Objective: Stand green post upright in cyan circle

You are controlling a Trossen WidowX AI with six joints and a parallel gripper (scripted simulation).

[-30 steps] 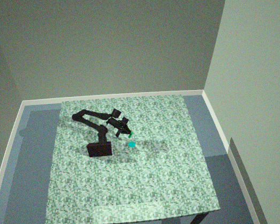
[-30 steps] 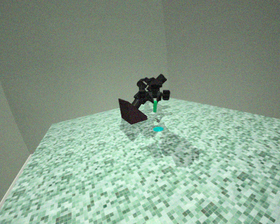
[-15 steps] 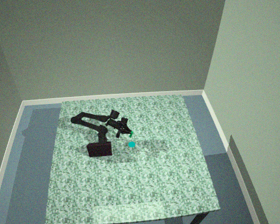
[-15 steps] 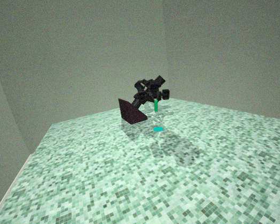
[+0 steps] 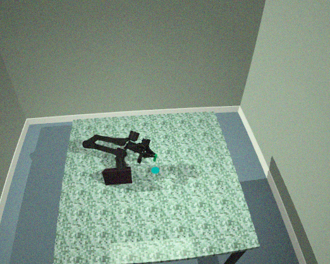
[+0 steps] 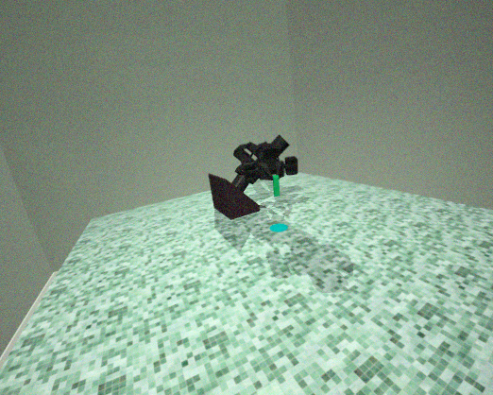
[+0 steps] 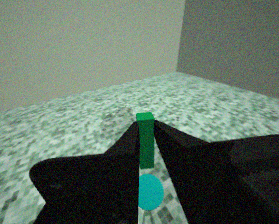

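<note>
The green post [image 5: 155, 158] [image 6: 276, 185] [image 7: 147, 145] is close to upright and hangs in the air above the table. My gripper [image 5: 155, 155] [image 6: 276, 176] [image 7: 145, 125] is shut on it near its upper end; the fingers point forward and slightly down. The cyan circle [image 5: 155, 170] [image 6: 279, 228] [image 7: 151, 192] lies flat on the table. In the top and exterior views it shows below the post's lower end, with a gap between them. In the wrist view part of its left side is hidden behind a finger.
The arm's dark base [image 5: 117, 176] [image 6: 231, 200] stands on the mosaic-patterned table [image 5: 160, 215] [image 6: 196, 307], to the left of the circle in the top and exterior views. Shadows of the arm fall around the circle. Walls stand beyond the table.
</note>
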